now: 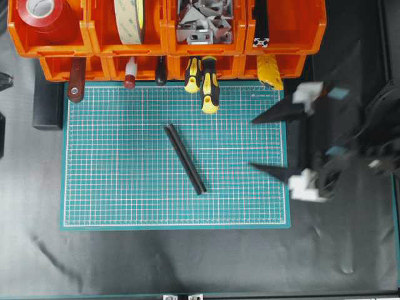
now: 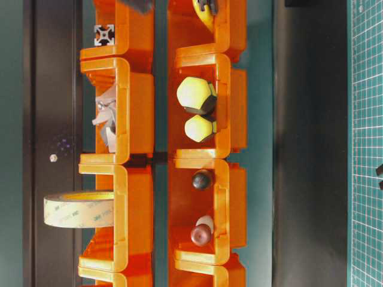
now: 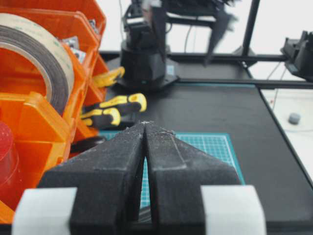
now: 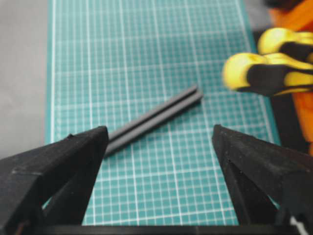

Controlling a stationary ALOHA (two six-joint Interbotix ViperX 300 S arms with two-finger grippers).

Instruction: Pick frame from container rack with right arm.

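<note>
Overhead exterior view: the container rack [image 1: 165, 37] of orange bins spans the top edge above the green cutting mat [image 1: 125, 187]. One frame [image 1: 260, 25] stands in the upper right bin, its slotted silvery end face showing at the bin's front lip. A second black bar [image 1: 184, 158] lies diagonally on the middle of the mat. The right gripper [image 1: 265, 142] hovers, blurred, over the mat's right edge with its black fingers spread wide and nothing between them. Two yellow-and-black screwdrivers [image 1: 206, 81] hang out of a lower bin onto the mat.

Table-level exterior view: the picture is turned sideways. The frame's end face [image 2: 104, 34] shows at the top left, in the upper tier. A tape roll [image 2: 78, 209] protrudes from another bin, and the screwdriver ends [image 2: 196, 95] sit in the lower tier.

Left wrist view: the left gripper [image 3: 145, 128] has its fingers pressed together, holding nothing, beside the rack.

Right wrist view: the right gripper's fingers [image 4: 73, 152] stand far apart above the mat, framing the bar lying there [image 4: 154, 119].
</note>
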